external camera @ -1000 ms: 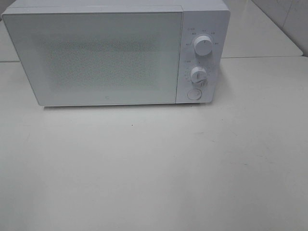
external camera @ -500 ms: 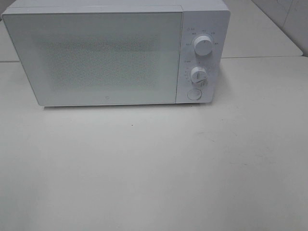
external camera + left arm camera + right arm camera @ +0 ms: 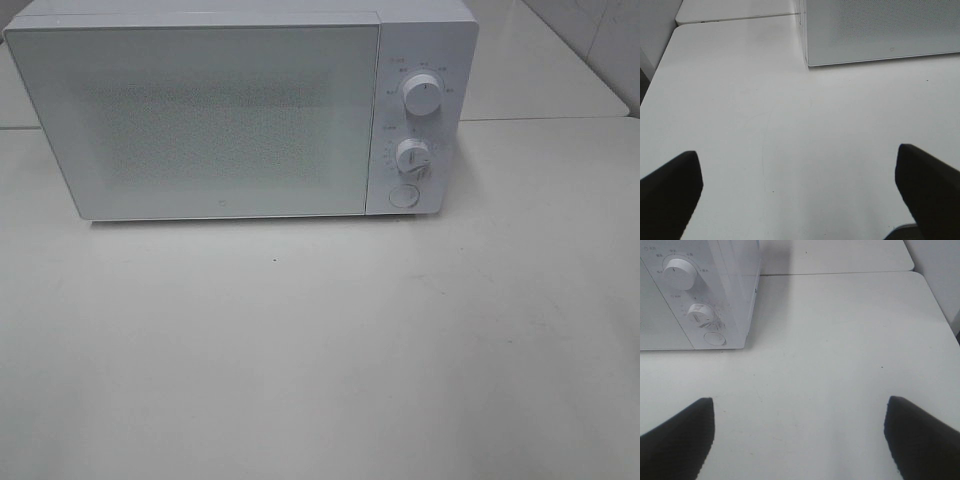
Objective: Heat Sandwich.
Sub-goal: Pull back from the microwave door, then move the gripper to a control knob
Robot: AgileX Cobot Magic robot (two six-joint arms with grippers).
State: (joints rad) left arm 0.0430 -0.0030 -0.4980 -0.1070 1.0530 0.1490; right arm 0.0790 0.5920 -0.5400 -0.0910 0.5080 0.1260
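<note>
Upper half of the overhead frame: microwave (image 3: pixel 240 110), door (image 3: pixel 200 120) shut. Sandwich not visible in any view; I can't tell if it's inside. Left gripper (image 3: pixel 797 175) and right gripper (image 3: pixel 800 415) both spread wide, empty. I'd press the round button (image 3: pixel 403 196) squarely with the right, keeping the left out of the door swing. Worktop (image 3: pixel 320 360) roomy in front; its outer edges show only in the wrist views.

White table (image 3: pixel 320 350); white microwave (image 3: pixel 220 120) standing on it toward back, door shut; second table (image 3: pixel 540 70) perhaps abutting behind.
</note>
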